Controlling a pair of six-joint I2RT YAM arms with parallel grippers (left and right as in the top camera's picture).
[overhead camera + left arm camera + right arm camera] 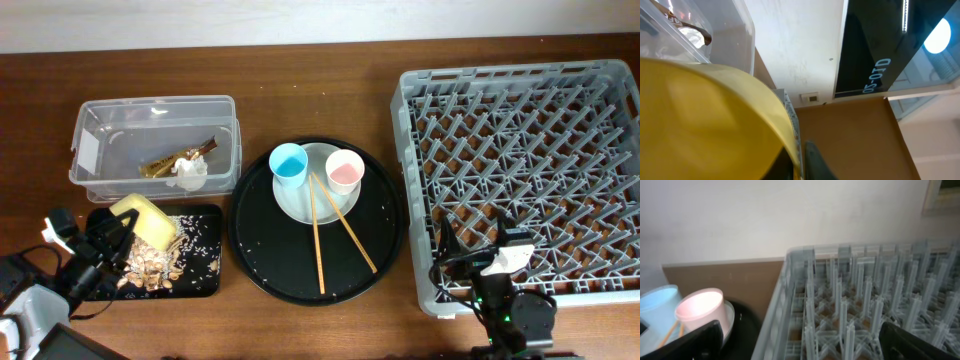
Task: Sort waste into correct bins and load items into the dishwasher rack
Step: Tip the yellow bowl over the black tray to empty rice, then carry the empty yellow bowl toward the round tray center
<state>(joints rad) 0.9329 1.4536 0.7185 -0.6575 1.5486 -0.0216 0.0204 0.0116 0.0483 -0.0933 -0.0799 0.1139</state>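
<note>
Wooden chopsticks lie front-to-back, near ends splayed apart

Yellow bowl fills lower left, very close, blurred, rim curving down toward bottom centre. Left hand: two dark fingers visible at bottom edge, one on each side of bowl rim. Clear tub upper left; brown wrapper and white tissue seen through its wall. Brown counter right of bowl. White wall behind, small socket low on it. Black panel upper right, blue lettering.
</note>
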